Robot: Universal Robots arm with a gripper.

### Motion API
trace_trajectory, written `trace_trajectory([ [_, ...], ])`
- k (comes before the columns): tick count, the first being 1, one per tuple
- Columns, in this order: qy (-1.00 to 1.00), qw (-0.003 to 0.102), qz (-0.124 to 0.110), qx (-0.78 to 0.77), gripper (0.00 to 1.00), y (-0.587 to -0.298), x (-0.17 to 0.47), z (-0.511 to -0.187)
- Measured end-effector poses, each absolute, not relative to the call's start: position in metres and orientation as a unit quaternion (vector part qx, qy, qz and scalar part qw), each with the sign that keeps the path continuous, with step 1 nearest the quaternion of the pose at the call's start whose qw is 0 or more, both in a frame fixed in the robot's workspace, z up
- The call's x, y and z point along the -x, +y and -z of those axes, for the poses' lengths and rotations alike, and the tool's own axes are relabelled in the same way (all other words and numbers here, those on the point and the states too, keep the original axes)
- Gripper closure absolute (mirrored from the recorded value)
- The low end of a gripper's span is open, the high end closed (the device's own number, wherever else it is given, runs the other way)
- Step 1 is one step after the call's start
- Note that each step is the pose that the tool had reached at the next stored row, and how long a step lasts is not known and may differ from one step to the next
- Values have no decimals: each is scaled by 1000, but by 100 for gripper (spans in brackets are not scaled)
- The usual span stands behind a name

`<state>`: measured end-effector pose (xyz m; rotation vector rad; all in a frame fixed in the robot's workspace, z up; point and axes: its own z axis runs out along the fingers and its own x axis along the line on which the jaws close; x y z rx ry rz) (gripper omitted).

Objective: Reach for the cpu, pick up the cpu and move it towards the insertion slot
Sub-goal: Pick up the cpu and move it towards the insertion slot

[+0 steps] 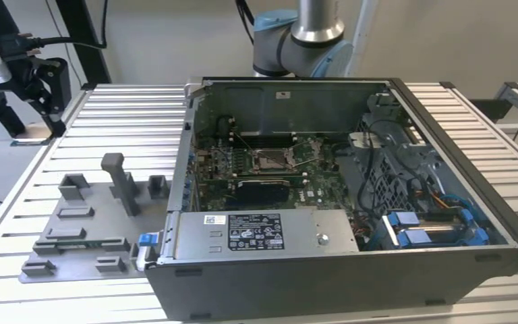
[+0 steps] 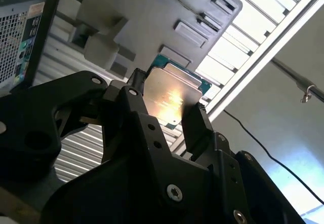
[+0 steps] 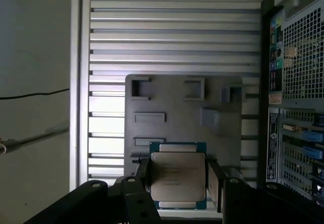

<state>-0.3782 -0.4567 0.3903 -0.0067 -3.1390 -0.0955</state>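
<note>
1. First wrist view: the gripper [image 3: 178,183] is closed on the cpu [image 3: 177,176]. One black finger [image 3: 143,176] presses on each of two opposite edges.
2. The cpu sits flat between the fingers. Its silvery lid faces the camera and a green border shows at its corners.
3. Second wrist view: the cpu [image 2: 169,95] is clamped the same way, and its lid carries a bright glare.
4. A grey fixture plate [image 3: 182,107] with raised blocks lies beyond the gripper. The cpu does not touch it.
5. Exterior view: the gripper [image 1: 36,130] hangs above the slatted table [image 1: 133,115] near its edge. It is apart from the plate [image 1: 79,233] and toward the exterior view's left of it.
6. An open computer case [image 1: 331,277] stands just beside the plate, on the side away from the gripper.
7. The insertion slot [image 1: 271,160] has a metal frame and a dark centre. It lies on the green board inside the case, well apart from the gripper and toward the exterior view's right.
</note>
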Motion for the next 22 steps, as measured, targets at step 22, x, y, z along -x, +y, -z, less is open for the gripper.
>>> trace_trajectory([
  [22, -1000, 1, 30, 2, 100, -457, 349, -390],
])
